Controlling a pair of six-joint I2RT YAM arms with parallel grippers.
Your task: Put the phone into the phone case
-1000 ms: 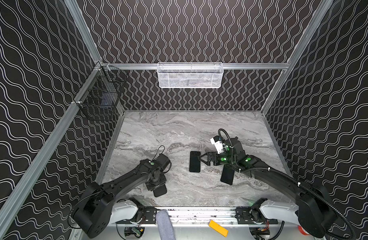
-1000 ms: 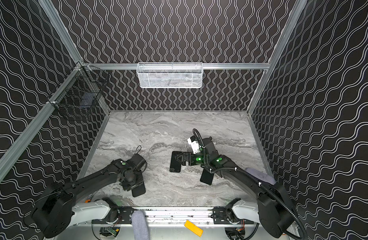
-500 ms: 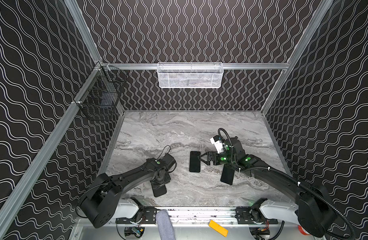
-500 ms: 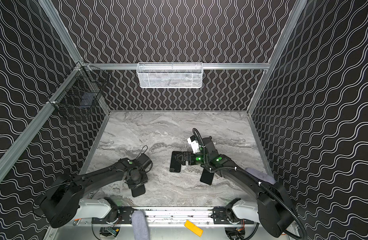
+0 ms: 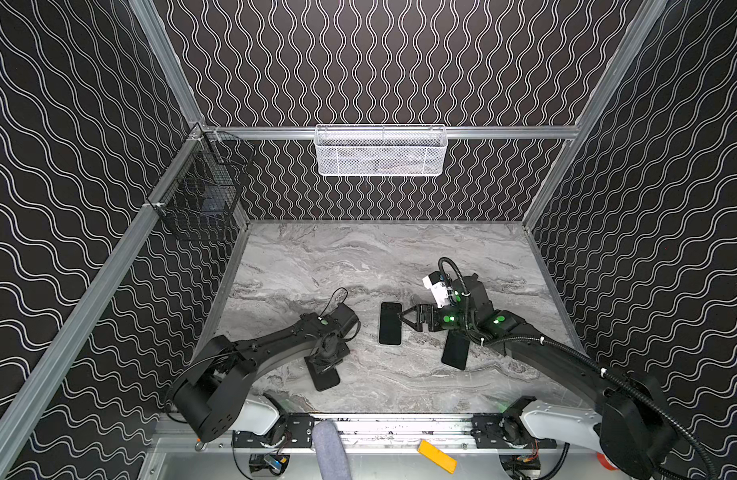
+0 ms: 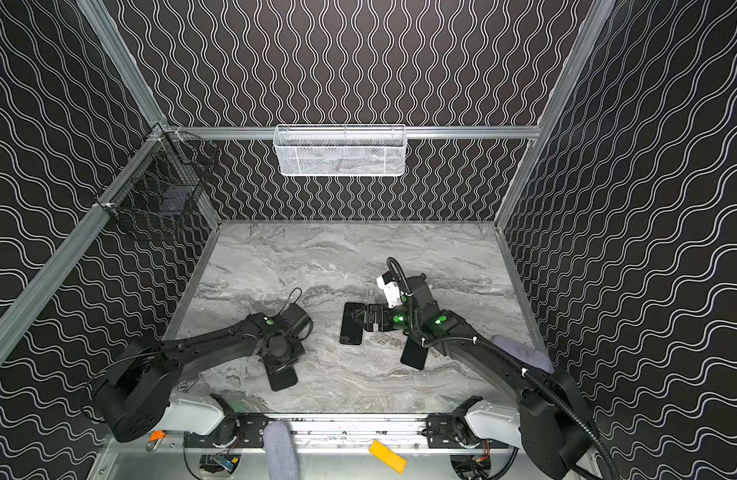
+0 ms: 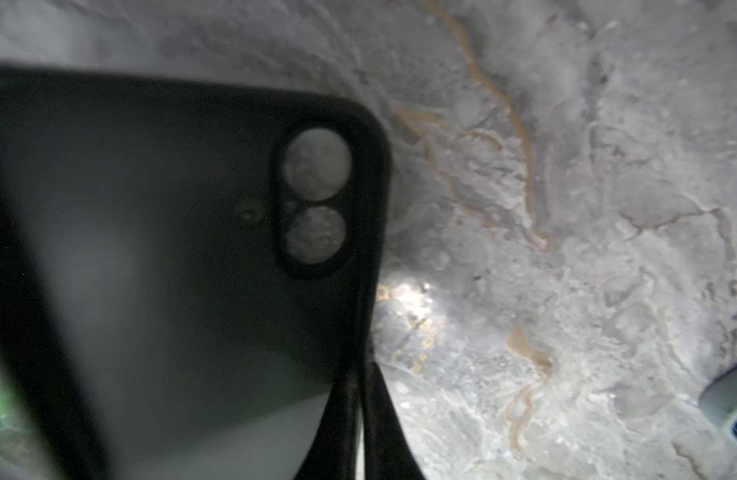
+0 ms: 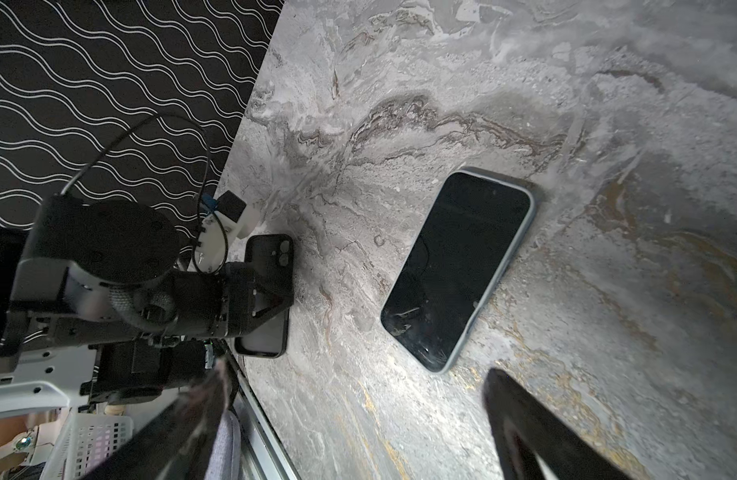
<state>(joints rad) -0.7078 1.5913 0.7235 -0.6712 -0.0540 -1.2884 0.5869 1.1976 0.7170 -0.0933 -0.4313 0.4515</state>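
Note:
The phone [image 5: 390, 323] [image 6: 352, 324] [image 8: 458, 270] lies flat and screen up near the middle of the marble table [image 5: 358, 257], dark with a pale rim. My right gripper [image 5: 401, 321] [image 6: 355, 320] [image 8: 358, 374] hovers open at the phone's right edge with nothing between its fingers. The black phone case [image 5: 325, 376] [image 6: 283, 378] [image 7: 171, 232] [image 8: 269, 295] lies at the front left, inner side up, its two round camera holes showing. My left gripper [image 5: 320, 365] [image 6: 277, 366] [image 7: 360, 370] points down at it, shut on the case's side rim.
A dark flat slab [image 5: 455, 351] [image 6: 414, 355] lies partly under the right arm. A white mesh basket [image 5: 381, 151] hangs on the back wall, a black wire basket [image 5: 204, 195] on the left wall. The metal front rail [image 5: 379, 419] borders the table.
My left wrist has swung rightward over the phone case and its jaws have closed on the case's rim. The right arm and the phone have not moved.

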